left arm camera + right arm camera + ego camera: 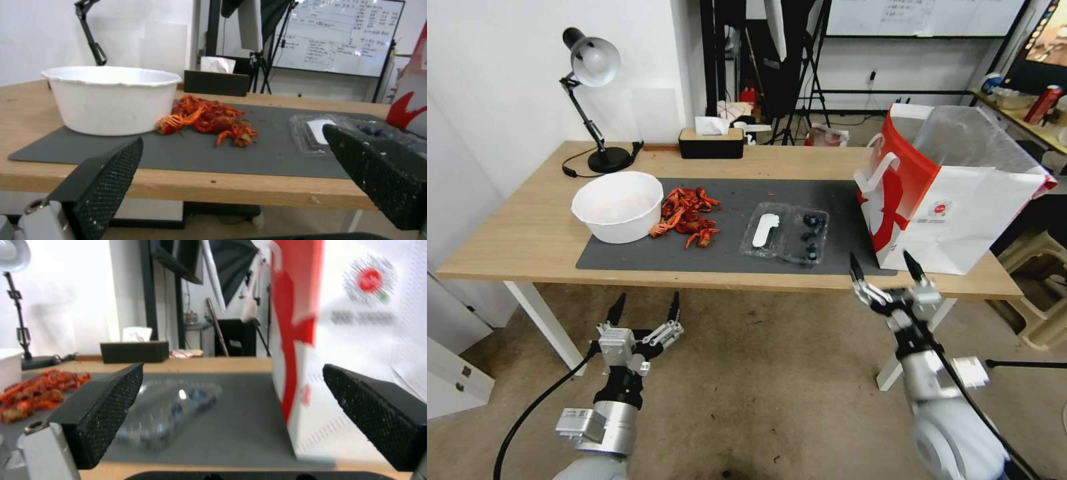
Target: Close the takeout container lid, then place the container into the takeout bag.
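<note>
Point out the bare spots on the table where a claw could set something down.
Bare grey mat runs along the near edge, before the white bowl and crayfish; more lies behind the open takeout container. Bare wood sits left of the bowl. The mat is bare between the container and the takeout bag.

Two robot arms reach forward, side by side. The left gripper (645,309) sits lower and nearer the robot's body, its two black fingers spread apart and pointing forward. The right gripper (887,267) reaches farther forward and appears tilted slightly leftward, its fingers also spread wide, holding nothing.
</note>
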Robot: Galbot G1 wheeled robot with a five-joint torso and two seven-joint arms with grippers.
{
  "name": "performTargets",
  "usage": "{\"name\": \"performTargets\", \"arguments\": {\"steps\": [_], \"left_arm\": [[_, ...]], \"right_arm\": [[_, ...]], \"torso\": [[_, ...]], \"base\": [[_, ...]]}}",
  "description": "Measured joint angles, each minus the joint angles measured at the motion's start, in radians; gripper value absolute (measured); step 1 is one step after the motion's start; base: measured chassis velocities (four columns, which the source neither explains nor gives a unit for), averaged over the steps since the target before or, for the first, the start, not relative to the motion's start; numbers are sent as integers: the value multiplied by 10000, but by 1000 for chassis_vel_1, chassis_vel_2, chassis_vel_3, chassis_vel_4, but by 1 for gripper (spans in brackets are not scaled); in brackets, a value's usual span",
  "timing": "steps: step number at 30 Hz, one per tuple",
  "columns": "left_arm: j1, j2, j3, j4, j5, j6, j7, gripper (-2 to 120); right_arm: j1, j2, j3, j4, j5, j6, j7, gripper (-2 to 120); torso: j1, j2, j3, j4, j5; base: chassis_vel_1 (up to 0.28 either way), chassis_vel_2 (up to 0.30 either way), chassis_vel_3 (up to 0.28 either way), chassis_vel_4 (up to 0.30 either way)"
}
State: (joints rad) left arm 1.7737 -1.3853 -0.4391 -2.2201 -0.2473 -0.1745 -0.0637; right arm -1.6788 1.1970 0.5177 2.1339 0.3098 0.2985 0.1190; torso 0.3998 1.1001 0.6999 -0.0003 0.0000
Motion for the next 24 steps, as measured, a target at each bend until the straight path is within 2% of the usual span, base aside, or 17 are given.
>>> {"name": "performTargets", "arguments": {"steps": [3,9,13,15,17,19,20,21,22,24], "left_arm": [[-57,34,114,83,-12,14,17,100],[-125,88,185,235,-159,19,28,100],[-355,327,399,300,-861,180,28,100],[-477,573,609,18,-1946,456,27,100],[-494,618,636,-81,-2228,494,28,100],[-669,856,794,-388,-3378,709,7,100],[-944,1068,979,-524,-4079,921,-46,100],[-944,1068,979,-524,-4079,921,-46,100],[-1231,1280,1185,-646,-4745,1112,-128,100],[-1756,1647,1637,-750,-5946,1322,-418,100]], "right_arm": [[-517,311,26,-118,-1,295,-252,100],[-616,475,-121,-249,-86,358,-312,100],[-704,574,-241,-251,-204,366,-316,100],[-540,497,-416,-283,-237,286,-297,100],[-392,425,-514,-335,-232,224,-282,100],[-79,268,-677,-462,-218,103,-271,100],[-87,236,-683,-477,-212,73,-260,100],[-87,236,-683,-477,-212,73,-260,100],[-140,232,-662,-468,-210,60,-253,100],[-280,234,-582,-403,-208,46,-257,100]], "torso": [[0,0,0,2,0],[0,0,1,6,0],[1,0,1,2,-2],[0,0,1,-2,-3],[0,0,1,-1,-1],[2,-1,1,15,6],[3,-1,2,9,-2],[3,-1,2,9,-2],[4,-1,2,-1,-2],[3,-1,2,1,1]], "base": [[0,0,0,0],[0,0,0,0],[0,0,0,0],[0,0,0,0],[0,0,0,0],[0,0,0,0],[0,0,0,0],[0,0,0,0],[0,0,0,0],[0,0,0,0]]}}
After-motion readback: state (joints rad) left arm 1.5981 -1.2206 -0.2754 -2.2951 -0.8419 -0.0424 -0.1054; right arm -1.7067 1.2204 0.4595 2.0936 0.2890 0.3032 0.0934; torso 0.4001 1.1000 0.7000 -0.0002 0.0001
